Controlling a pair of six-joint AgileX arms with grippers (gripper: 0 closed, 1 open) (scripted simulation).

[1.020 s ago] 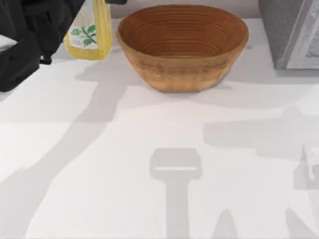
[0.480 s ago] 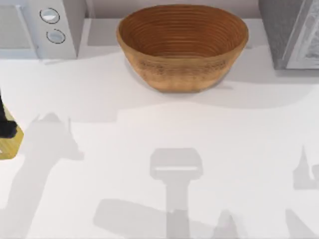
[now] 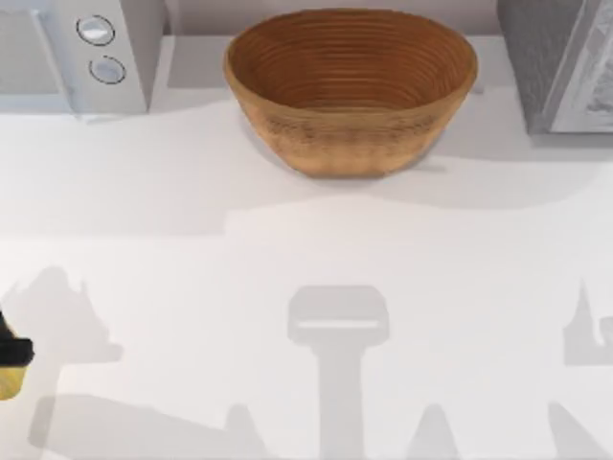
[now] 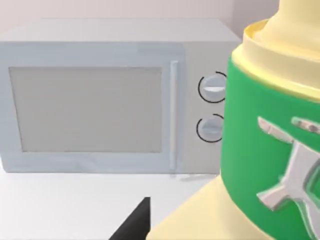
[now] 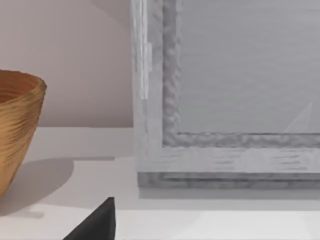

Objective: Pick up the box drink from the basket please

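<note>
The basket [image 3: 350, 91] of brown woven rings stands at the back middle of the table with nothing in it; its side [image 5: 17, 125] also appears in the right wrist view. The box drink [image 3: 9, 384], pale yellow, peeks in at the table's front left edge. My left gripper [image 3: 10, 353] is shut on it there, well away from the basket. The left wrist view has the carton [image 4: 270, 150] up close, with its green label band and cream top. My right gripper [image 5: 95, 225] is parked by the table's right side, showing as a dark tip.
A white microwave [image 3: 86, 53] with two dials sits at the back left, facing the left wrist camera [image 4: 100, 110]. A grey cabinet-like unit [image 3: 556, 67] stands at the back right, close in the right wrist view [image 5: 225, 100]. The table's middle is bare white.
My left arm carried the box drink from beside the basket's left at the back, forward and leftward to the table's front left edge. The microwave came into sight. The basket stayed put.
</note>
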